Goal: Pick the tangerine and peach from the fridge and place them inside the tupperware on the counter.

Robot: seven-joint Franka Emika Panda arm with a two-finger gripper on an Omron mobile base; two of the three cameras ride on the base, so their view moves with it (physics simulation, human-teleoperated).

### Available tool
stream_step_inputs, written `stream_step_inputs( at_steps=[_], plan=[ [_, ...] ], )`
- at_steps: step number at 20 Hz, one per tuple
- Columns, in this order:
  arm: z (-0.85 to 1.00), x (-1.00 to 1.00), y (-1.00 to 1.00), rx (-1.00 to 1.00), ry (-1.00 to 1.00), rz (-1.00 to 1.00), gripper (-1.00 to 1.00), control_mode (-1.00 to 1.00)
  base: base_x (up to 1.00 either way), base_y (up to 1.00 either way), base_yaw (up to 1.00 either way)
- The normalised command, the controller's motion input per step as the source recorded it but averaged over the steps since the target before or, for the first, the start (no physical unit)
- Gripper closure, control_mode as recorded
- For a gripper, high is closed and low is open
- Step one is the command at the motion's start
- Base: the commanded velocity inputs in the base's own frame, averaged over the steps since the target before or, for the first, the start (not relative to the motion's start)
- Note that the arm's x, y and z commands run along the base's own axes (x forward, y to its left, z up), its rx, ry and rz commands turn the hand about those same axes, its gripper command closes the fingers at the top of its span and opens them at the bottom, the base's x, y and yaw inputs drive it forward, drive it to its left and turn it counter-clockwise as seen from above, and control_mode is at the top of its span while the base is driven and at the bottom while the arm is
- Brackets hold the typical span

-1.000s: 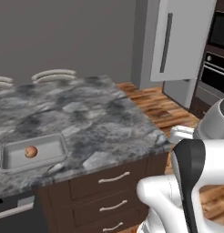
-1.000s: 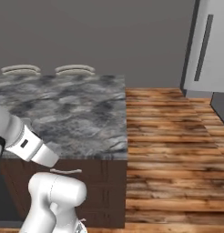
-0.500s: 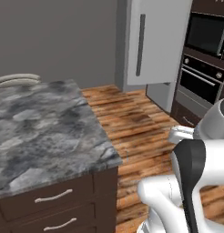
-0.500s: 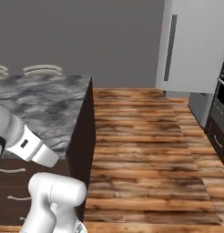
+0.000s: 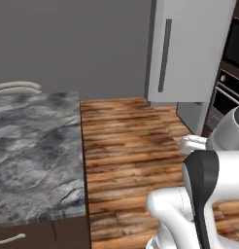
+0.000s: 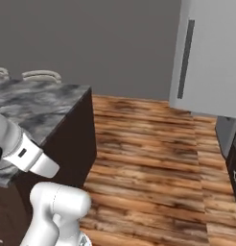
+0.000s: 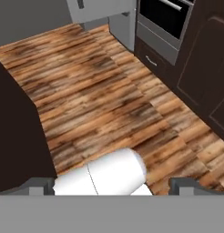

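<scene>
The fridge (image 5: 192, 48) stands tall and light grey across the wooden floor, its door open and its long dark bar handle (image 5: 163, 54) facing me. It also rises at the right of the right base view, fridge (image 6: 213, 57), and its foot shows in the hand view, fridge (image 7: 102, 8). The marbled counter (image 5: 34, 155) lies to the left, counter (image 6: 31, 103). The tangerine, the peach and the tupperware are out of view. My gripper (image 7: 112, 185) hangs over the floor, open, its tips far apart with nothing between them.
A dark built-in oven stack (image 5: 232, 73) stands right of the fridge, oven (image 7: 165, 16), with dark cabinets (image 7: 202, 68) beside it. Pale curved chair backs (image 5: 17, 88) rise past the counter's far edge. Bare wooden floor (image 6: 153, 158) runs between counter and fridge.
The whole picture has swung to the right, so the camera has moved. The counter slid off left, taking the tupperware out of frame. The fridge stands larger and nearer the middle.
</scene>
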Motion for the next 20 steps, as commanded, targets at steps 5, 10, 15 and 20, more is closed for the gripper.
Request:
stream_step_inputs(
  at_steps=[5,10,15,20],
  plan=[
    [0.00,0.00,0.00,0.00,0.00,0.00,-1.00,1.00,0.85,-0.91,0.48],
    [0.00,0.00,0.00,0.00,0.00,0.00,-1.00,1.00,0.92,-0.77,0.16],
    [0.00,0.00,0.00,0.00,0.00,0.00,-1.00,1.00,1.00,-0.20,0.01],
    [0.00,0.00,0.00,0.00,0.00,0.00,-1.00,1.00,1.00,0.00,0.02]
  ],
)
